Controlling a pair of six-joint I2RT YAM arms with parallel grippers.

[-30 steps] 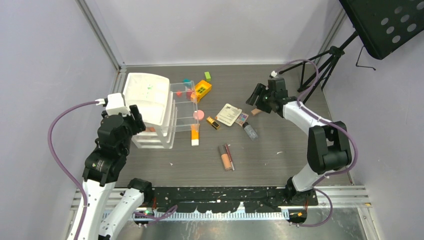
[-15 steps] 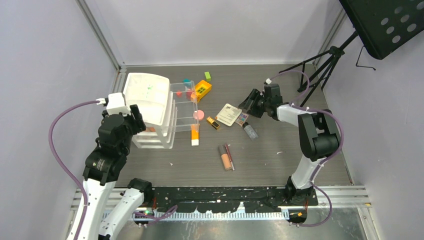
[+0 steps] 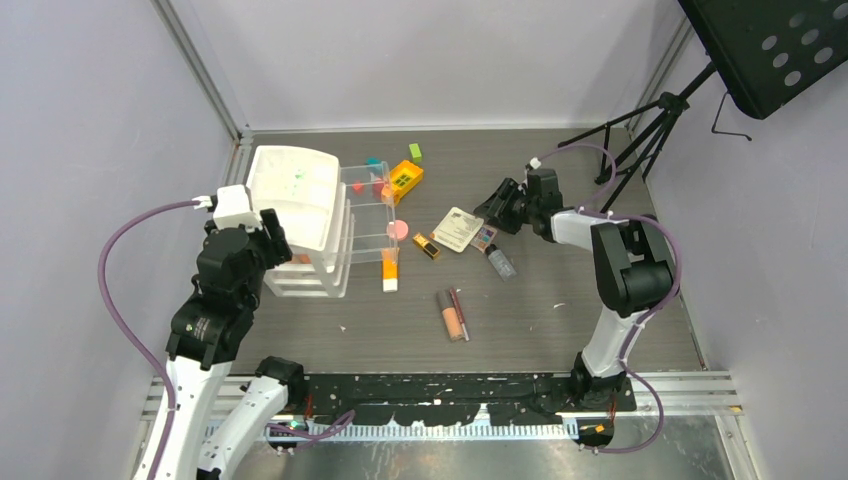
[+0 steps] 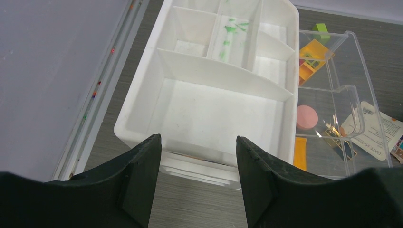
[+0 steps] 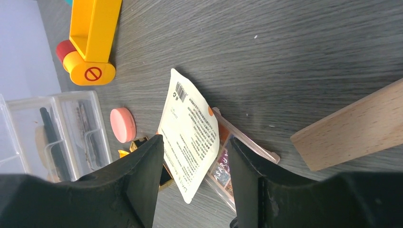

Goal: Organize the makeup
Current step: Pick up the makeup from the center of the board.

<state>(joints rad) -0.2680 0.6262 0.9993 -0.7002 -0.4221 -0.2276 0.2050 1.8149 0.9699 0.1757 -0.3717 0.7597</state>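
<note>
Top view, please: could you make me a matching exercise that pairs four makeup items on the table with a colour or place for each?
Things:
1. compact
2. orange tube
3. sachet
4. beige tube

Descriptions:
A. lowest of the four in this view
B. white, just ahead of the right gripper
C. round and pink
D. white-capped, beside the clear drawers

Pairs: 1-C, 2-D, 3-B, 4-A
</note>
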